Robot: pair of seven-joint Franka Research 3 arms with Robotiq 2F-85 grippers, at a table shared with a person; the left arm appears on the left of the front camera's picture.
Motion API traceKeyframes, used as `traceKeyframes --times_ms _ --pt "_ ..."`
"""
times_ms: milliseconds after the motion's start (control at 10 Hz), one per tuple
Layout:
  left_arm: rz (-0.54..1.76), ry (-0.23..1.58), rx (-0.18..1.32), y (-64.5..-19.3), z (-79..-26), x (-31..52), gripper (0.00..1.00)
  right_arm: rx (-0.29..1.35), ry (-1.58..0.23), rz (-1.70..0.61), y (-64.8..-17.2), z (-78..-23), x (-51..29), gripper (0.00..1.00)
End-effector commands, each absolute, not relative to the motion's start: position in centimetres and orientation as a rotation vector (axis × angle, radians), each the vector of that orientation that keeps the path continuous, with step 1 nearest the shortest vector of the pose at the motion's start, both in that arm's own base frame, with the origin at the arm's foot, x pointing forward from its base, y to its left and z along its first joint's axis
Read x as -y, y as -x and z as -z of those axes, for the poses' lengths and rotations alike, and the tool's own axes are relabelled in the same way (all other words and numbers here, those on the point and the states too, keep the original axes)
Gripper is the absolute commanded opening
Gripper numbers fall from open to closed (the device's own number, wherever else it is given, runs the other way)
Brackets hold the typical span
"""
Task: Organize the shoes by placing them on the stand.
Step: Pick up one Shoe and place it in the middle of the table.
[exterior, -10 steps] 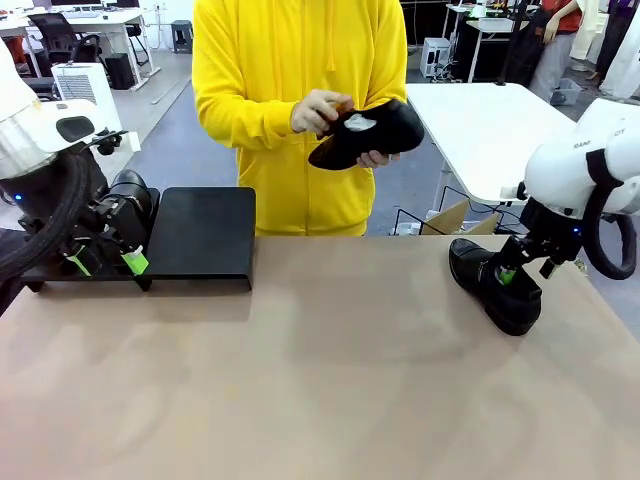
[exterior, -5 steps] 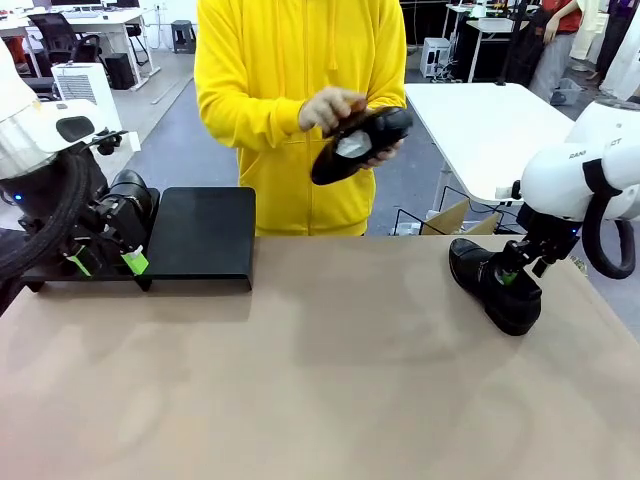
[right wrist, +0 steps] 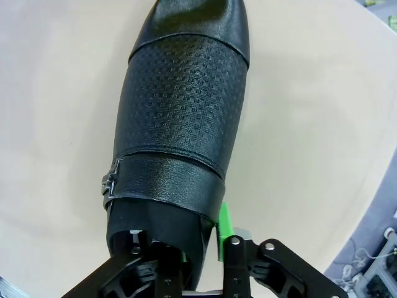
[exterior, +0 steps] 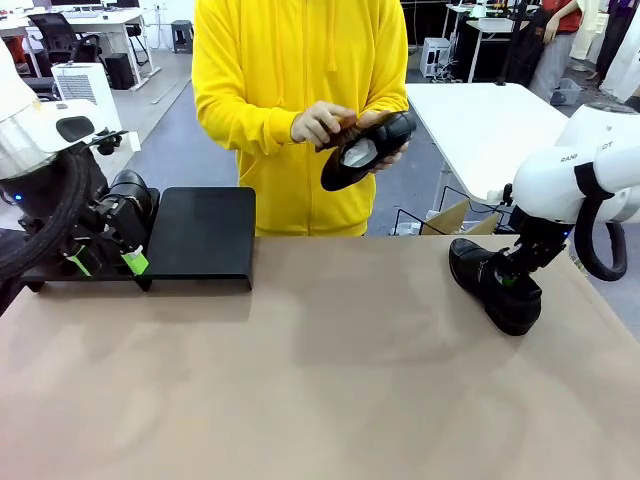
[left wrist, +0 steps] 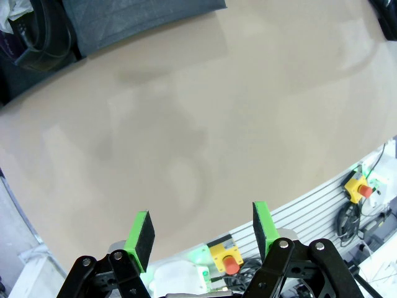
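Note:
A glossy black shoe lies on the tan table at the right, toe away from me. My right gripper is down at its heel end, shut on the shoe: one green pad presses the outer wall and the other finger is hidden inside the opening. The person in yellow holds a second shoe at chest height, with white paper showing inside. The black stand sits at the far left. My left gripper hovers at its left front, open and holding nothing, seen over bare table as the left gripper.
The stand's edge shows at the top of the left wrist view, with a dark object with white paper beside it. A white table stands behind on the right. The table's middle is bare.
My right gripper's jaws have closed onto the shoe's heel wall and the arm has sunk slightly. The person has turned their shoe opening-forward. The left arm has stayed still.

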State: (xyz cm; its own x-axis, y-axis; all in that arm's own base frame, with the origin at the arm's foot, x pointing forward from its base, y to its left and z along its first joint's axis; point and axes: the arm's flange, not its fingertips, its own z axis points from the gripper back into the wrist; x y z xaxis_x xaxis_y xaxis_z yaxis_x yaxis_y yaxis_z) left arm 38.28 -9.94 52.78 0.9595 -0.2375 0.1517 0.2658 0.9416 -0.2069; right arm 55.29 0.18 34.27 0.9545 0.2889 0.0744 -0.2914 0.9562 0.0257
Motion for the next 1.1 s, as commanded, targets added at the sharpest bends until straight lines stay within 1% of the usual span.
traceKeyframes --times_ms 0,100,200,300,500,600,700,800,900,1000 --pt "0.263 0.234 0.124 -38.1 -52.7 9.7 0.82 0.055 -0.027 -0.331 -55.4 -34.2 -0.1 0.0" --pt "0.263 0.234 0.124 -38.1 -52.7 9.7 0.82 0.048 -0.027 -0.331 -55.3 -34.1 -0.1 0.0" --pt "0.263 0.234 0.124 -38.1 -52.7 9.7 0.82 0.024 0.0 -0.248 -55.0 -35.0 -0.3 0.0" --pt "0.263 0.234 0.124 -38.1 -52.7 9.7 0.82 0.052 0.021 -0.118 -54.0 -37.2 -0.7 0.0" --pt "0.263 0.234 0.124 -38.1 -52.7 9.7 0.82 0.098 -0.071 0.024 -50.1 -42.7 -1.7 0.0" --pt "0.263 0.234 0.124 -38.1 -52.7 9.7 0.82 0.111 -0.125 0.059 -48.3 -44.6 -2.3 0.0" --pt "0.263 0.234 0.124 -38.1 -52.7 9.7 0.82 0.117 -0.184 0.063 -45.4 -46.3 -3.8 0.0" --pt "0.263 0.234 0.124 -38.1 -52.7 9.7 0.82 0.115 -0.147 0.07 -43.0 -47.2 -4.8 0.0" --pt "0.263 0.234 0.124 -38.1 -52.7 9.7 0.82 0.087 -0.128 0.034 -48.5 -45.1 -2.2 0.0" --pt "0.263 0.234 0.124 -38.1 -52.7 9.7 0.82 0.087 -0.128 0.034 -48.5 -45.1 -2.2 0.0"
